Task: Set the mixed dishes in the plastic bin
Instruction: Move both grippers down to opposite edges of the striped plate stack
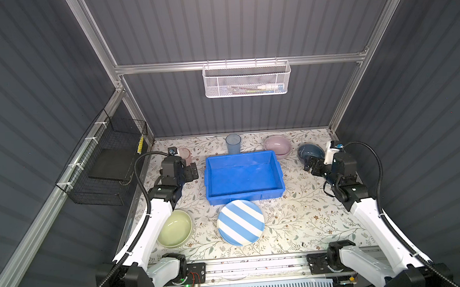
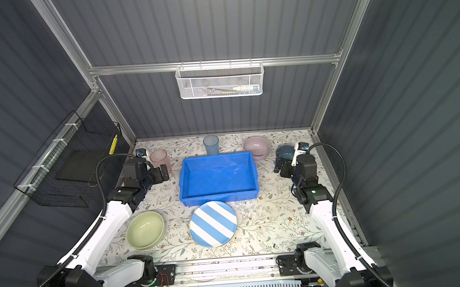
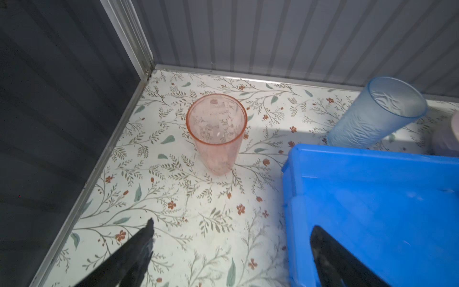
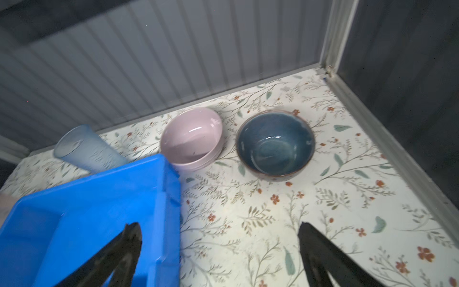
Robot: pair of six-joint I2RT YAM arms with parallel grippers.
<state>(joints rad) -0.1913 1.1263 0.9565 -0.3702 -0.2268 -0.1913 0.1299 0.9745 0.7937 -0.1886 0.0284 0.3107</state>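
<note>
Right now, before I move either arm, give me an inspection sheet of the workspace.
Surface: floral table top, dishes spread over it.
Job's things: blue bin central, no dish in it; striped plate at its near side; green bowl near left; pink tumbler far left, blue tumbler behind the blue bin, both upright; pink bowl and dark-blue bowl far right.
Clutter: nothing seen.
Grippers: left gripper open, facing the pink tumbler, not touching; right gripper open, short of the dark-blue bowl; both empty.
Cables: left cable and right cable loop beside the arms, clear of the dishes.
Surroundings: white mesh basket on back rail, small items inside; black wire basket on left wall.
</note>
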